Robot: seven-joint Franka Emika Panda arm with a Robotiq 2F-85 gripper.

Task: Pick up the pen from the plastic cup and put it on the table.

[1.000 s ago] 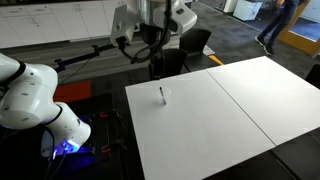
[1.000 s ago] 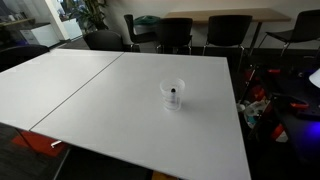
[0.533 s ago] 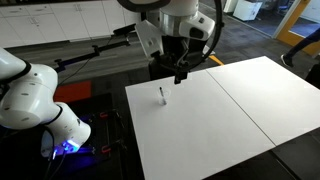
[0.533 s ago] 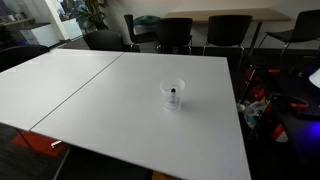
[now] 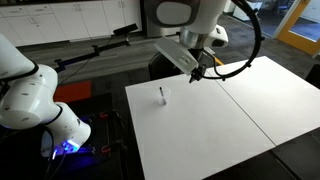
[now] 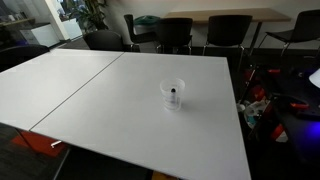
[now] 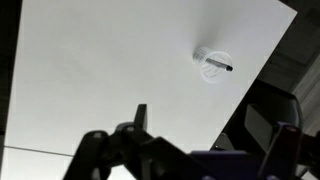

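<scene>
Pen [image 6: 173, 96]: inside plastic cup [image 6: 174, 93], unlifted. Gripper [image 5: 198, 72]: well apart from cup, claw released, empty. Grasp and table [image 5: 230, 125] placement outstanding.

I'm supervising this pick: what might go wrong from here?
The small plastic cup might be tipped by the fingers as they come in. The pen is thin, so the gripper, off to the cup's side, may miss it or clamp the cup wall too.

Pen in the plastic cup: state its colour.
The pen is black; the wrist view shows it best.
</scene>
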